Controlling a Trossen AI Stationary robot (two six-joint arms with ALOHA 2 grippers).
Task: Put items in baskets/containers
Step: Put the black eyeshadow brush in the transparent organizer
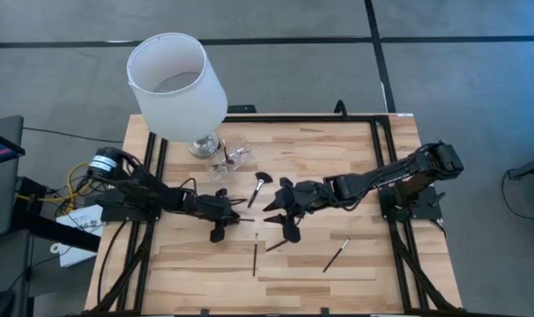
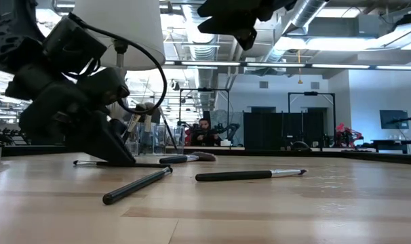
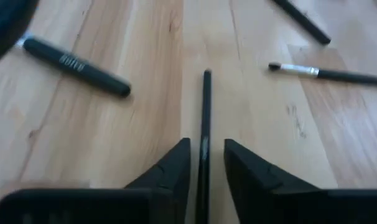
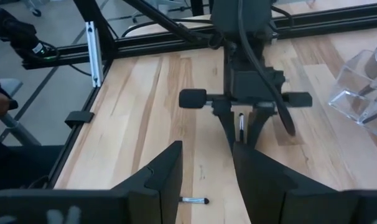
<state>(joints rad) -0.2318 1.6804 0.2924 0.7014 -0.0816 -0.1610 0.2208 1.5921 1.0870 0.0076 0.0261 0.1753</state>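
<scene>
— Right, high view first: where are the grippers?
— Meeting mid-table (image 1: 355,150). Left gripper (image 1: 239,212) down low among the brushes, right gripper (image 1: 280,207) just opposite. Clear cup (image 1: 233,155) at the far edge beside the lamp (image 1: 177,81), well apart from both. Fan brush (image 1: 260,186) lying between cup and grippers; three more loose brushes nearer the front edge.

— And low view?
— Left gripper (image 2: 121,153) tipped down to the wood. Right gripper (image 2: 241,22) hanging high above the table. Two black brushes lying flat in front, one (image 2: 138,184) angled, one (image 2: 250,175) nearly level with a silver ferrule. Clear cup (image 2: 150,137) behind, brushes standing in it. Person (image 2: 204,131) seated far back in the room.

— Left wrist view: pinching anything?
— Not visibly. Fingers (image 3: 175,169) slightly apart, straddling a thin black brush handle (image 3: 206,106), slivers of wood showing either side. White lettering on a thicker brush (image 3: 76,65) nearby, too blurred to read. Silver-ferrule brush (image 3: 325,73) beyond.

— Right wrist view?
— Right gripper (image 4: 207,165) spread, nothing between the fingers but bare wood and a short bit of brush (image 4: 193,200) below. Left gripper (image 4: 243,121) facing it. Clear cup (image 4: 361,87) off to one side.
</scene>
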